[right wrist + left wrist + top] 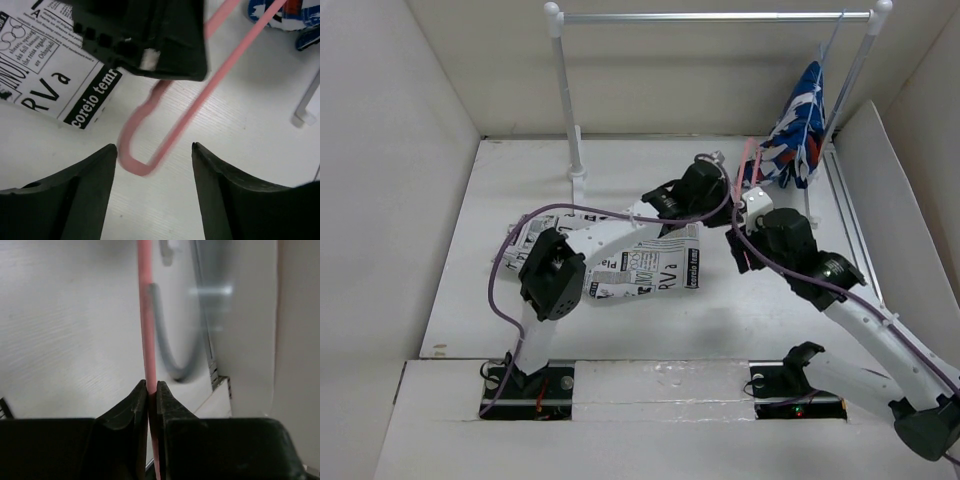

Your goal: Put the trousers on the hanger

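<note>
So the trousers [650, 265] are lying crumpled flat on the table [770, 310], on the near side of the clothes rack [710, 16], out in front of its left post, with the left arm stretched right over them. The pink hanger [207, 96] is off the rack too, down low in front of its right end, just below where that blue, white and red garment [798, 130] hangs. The left gripper [152, 390] has its jaws squeezed together on the hanger's thin pink wire, so that's a proper pinch. The right gripper [154, 146] is right beside it, also in front of the rack's right end, and its jaws are spread apart with a curved bend of the hanger sitting between them, not touching either finger as far as I can tell. The hanger isn't through the trousers; the nearest edge of the fabric is well clear of that bend, off to its left and down on the table.
</note>
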